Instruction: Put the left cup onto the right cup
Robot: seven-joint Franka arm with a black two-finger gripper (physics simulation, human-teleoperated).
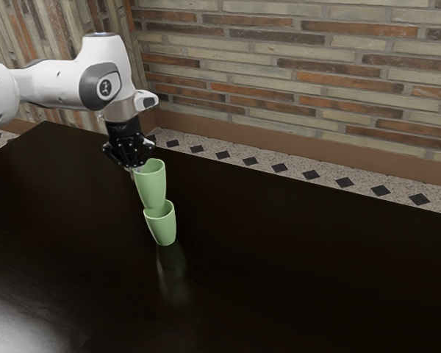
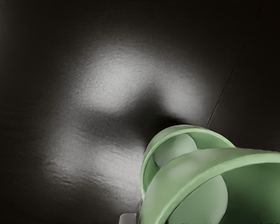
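Two light green cups are one above the other over the dark table. The lower cup stands upright on the tabletop. The upper cup leans slightly, and its base is above the lower cup's mouth. My black gripper is at the upper cup's rim, on the side toward the exterior view's left, and is shut on that rim. In the wrist view the held cup looms just under my hand, and the lower cup's rim curves out from behind it.
A brick wall and a tiled floor strip run behind the table's far edge. Dark tabletop stretches widely to the exterior view's right and toward the front. A bright glare patch lies on the table beside the cups.
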